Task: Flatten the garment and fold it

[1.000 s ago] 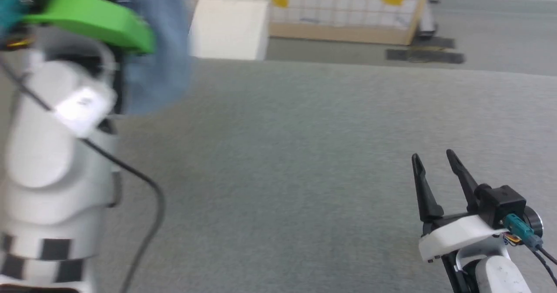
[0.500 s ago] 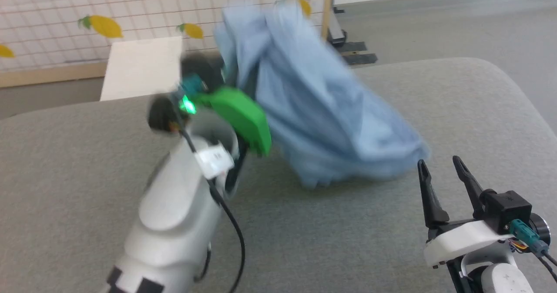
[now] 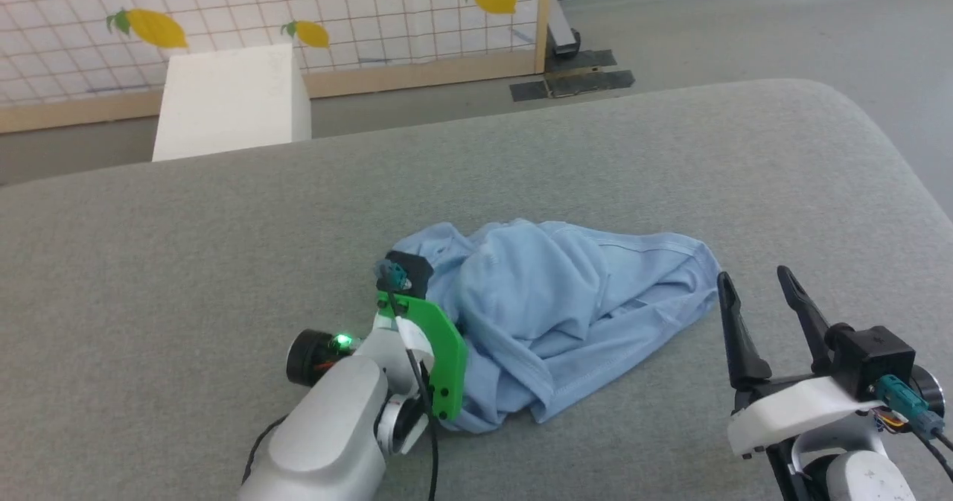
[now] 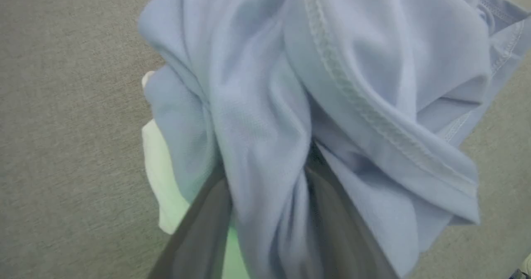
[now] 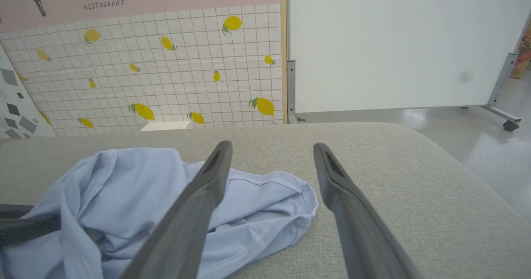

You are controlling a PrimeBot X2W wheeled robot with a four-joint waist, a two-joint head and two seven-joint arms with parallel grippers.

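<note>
Grey padded surface (image 3: 223, 225), wide, with rounded far corners. Behind it stand a lemon-print grid panel (image 3: 223, 2) and a white box (image 3: 231, 99).

Left gripper (image 4: 269, 167): the fingers are buried in the shirt (image 3: 566, 300). In the left wrist view a twisted bunch of blue cloth lies loose between the two dark fingers (image 4: 199, 229) and spills over both. The green wrist plate (image 3: 439, 345) lies low, against the near-left side of the heap. A white strip of cloth (image 4: 153, 167) shows at the heap's edge, beside the left finger.

The shirt lies crumpled near the middle of the surface, resting on it. A stitched hem runs along its right lobe, which tapers toward the right gripper (image 3: 753, 275).

Right gripper: jaws apart, holding nothing, and well above the surface. In the head view its left fingertip appears just beside the shirt's right tip; they do not touch. In the right wrist view the shirt (image 5: 103, 188) lies to the left, partly behind the left finger (image 5: 195, 212), with its right end showing between the fingers. A whiteboard (image 5: 394, 42) stands beyond.
</note>
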